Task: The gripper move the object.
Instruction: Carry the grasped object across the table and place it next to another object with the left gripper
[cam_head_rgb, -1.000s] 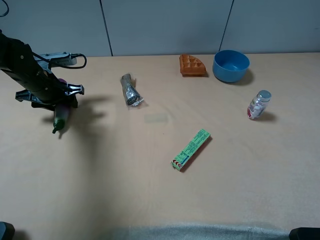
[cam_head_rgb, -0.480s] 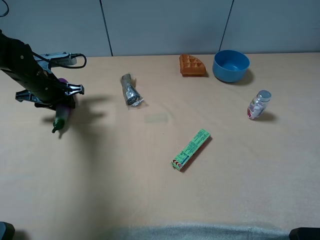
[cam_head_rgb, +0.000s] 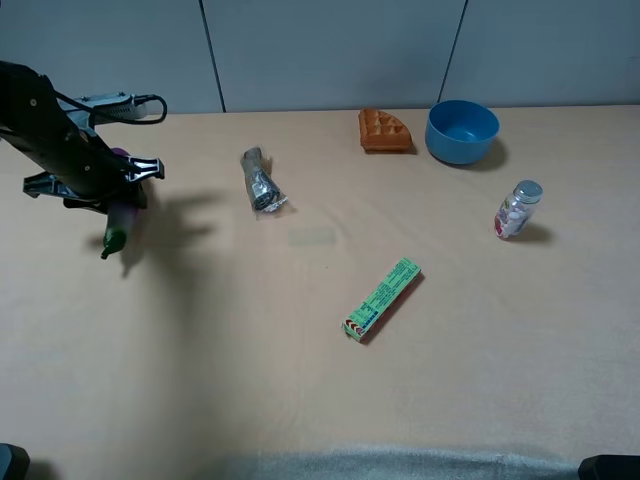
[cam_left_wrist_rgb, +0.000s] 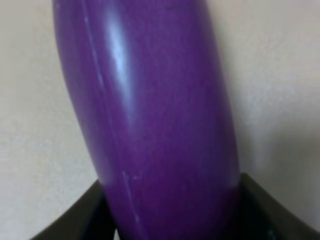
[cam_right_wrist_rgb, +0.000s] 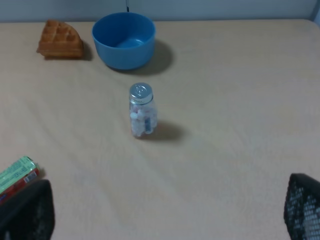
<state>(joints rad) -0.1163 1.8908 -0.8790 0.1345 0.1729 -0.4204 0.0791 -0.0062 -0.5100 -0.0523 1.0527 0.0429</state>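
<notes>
Purple eggplant (cam_left_wrist_rgb: 150, 125) sits clamped between the closed-in jaws of the left gripper (cam_head_rgb: 102, 192), green stem pointing to the front.

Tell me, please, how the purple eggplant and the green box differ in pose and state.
The eggplant is gripped by the left hand and seems raised above the table, stem end to the front; the green box lies flat on it, untouched. The eggplant is rounded and glossy purple; the green box is flat-sided and printed. Both are long and narrow.
</notes>
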